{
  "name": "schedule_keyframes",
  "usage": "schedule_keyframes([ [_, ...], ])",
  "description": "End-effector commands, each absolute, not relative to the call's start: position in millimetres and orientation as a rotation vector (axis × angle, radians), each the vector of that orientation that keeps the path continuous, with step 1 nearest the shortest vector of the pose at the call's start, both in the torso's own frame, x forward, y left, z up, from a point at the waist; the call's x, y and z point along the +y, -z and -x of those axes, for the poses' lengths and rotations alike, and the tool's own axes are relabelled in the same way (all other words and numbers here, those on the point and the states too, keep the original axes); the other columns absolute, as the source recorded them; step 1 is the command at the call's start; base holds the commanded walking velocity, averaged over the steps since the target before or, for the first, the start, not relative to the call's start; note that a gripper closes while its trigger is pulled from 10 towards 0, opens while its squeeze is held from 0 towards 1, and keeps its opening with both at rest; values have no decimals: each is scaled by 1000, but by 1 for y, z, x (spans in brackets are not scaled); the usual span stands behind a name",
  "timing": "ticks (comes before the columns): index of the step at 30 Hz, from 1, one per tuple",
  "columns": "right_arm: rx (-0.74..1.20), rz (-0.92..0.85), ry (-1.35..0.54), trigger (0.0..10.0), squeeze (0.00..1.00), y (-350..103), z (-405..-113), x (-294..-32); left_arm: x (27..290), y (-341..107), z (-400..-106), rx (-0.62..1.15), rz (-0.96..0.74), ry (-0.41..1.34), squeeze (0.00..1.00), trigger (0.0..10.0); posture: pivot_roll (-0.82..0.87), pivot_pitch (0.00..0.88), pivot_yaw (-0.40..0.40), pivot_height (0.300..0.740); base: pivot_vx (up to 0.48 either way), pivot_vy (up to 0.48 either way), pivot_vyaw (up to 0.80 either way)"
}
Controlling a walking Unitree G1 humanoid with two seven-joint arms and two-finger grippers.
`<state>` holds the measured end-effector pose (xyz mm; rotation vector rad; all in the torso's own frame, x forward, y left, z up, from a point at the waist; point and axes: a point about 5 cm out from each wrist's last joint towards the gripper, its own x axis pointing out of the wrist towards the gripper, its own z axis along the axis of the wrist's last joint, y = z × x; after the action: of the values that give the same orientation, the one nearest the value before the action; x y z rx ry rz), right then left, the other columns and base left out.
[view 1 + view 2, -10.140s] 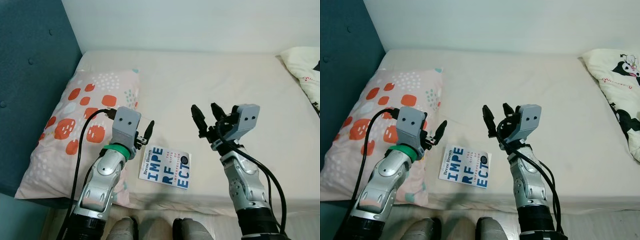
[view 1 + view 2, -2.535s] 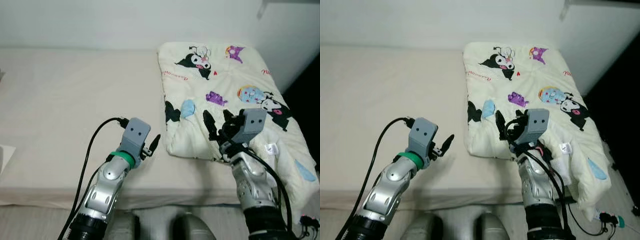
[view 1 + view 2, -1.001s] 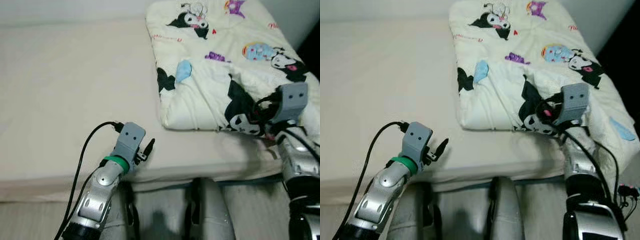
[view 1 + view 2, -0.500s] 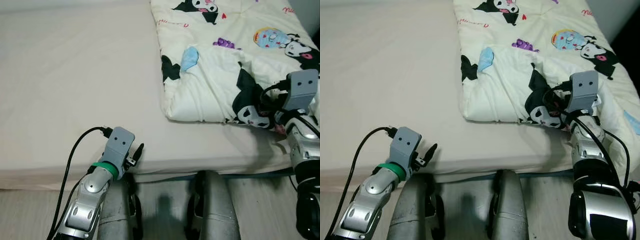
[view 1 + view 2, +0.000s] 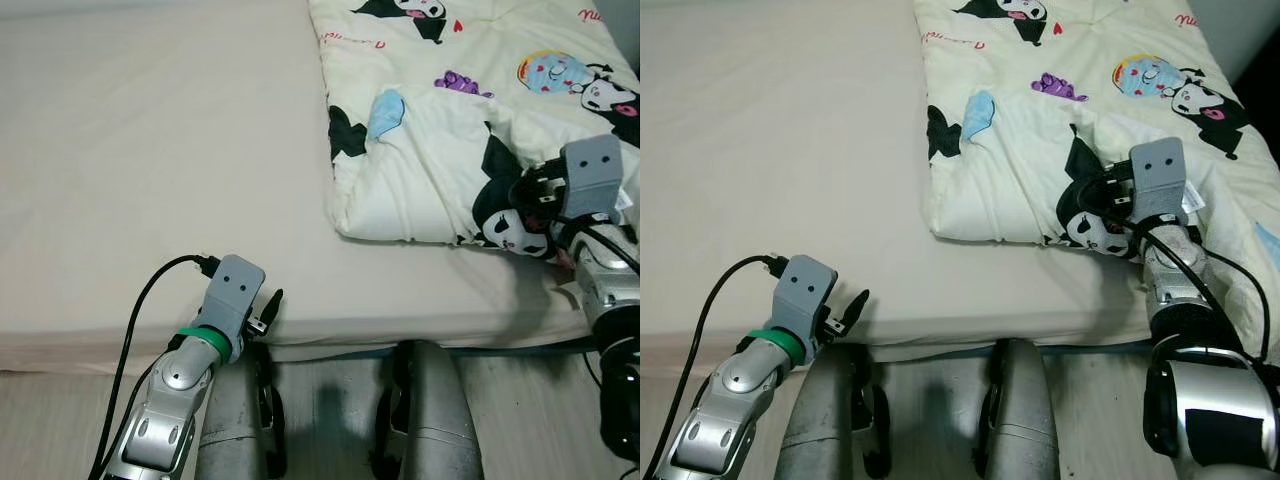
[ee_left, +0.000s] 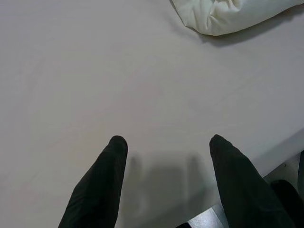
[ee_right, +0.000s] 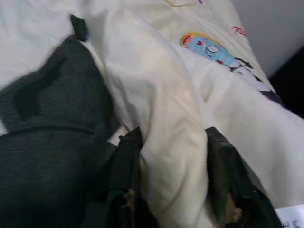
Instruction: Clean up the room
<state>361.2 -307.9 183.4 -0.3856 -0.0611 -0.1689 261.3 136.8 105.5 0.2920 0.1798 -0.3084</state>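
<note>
Beige sheeting covers the bed [image 5: 150, 150], and a cream quilt [image 5: 450, 120] printed with black-and-white cartoon characters lies folded along its right side, reaching the front edge. The right arm is bent up from below the bed's front right corner, its grey wrist tilted over the quilt's near fold; the right hand [image 7: 173, 190] has its two black fingers [image 7: 126, 185] spread, with a ridge of quilt fabric bunched between them and touching both. The left arm rises at the bed's front edge, well apart from the quilt, with the left hand [image 6: 166, 156] hovering just over the bare sheet, fingers [image 6: 102, 180] parted and holding nothing. Pink lettering on the quilt is too small to read.
</note>
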Motion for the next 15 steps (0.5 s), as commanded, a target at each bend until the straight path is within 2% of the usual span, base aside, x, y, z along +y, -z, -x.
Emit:
schedule_keyframes([
  [1,-38,390,182,0,0,-178,-359,-311,140,-103,-259,200,-283,305,0,10000,130,225,113,595,0,0,0],
  [6,-37,371,149,0,0,-177,-358,-312,134,-118,-258,134,-198,386,0,10000,122,213,108,595,0,0,0],
  [8,-33,370,102,0,0,-176,-358,-309,125,-135,-252,56,-129,519,0,10000,115,208,103,595,0,0,0],
  [15,-33,360,-53,0,0,-172,-361,-294,109,-171,-241,-90,-128,741,0,10000,105,204,95,595,0,0,0],
])
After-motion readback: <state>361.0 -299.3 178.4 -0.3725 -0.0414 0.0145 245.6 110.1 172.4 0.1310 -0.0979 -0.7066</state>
